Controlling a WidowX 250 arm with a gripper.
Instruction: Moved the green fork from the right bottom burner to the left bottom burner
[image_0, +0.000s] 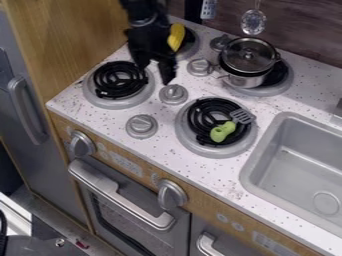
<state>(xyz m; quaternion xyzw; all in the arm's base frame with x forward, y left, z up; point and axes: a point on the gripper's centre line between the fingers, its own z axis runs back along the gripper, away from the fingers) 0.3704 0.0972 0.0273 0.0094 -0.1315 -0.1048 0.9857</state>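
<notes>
The claw (155, 74) is released and empty, so I judge picking comes first: it should go to the near right burner (215, 151) and grip the green fork (222, 131).

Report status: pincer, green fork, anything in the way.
Pincer open, beside left bottom burner. Green fork on right bottom burner. Knob between those burners, possible snag.

Room above left front burner (120, 79), knobs (174, 94) beside it, pot (247, 62) right rear
</notes>
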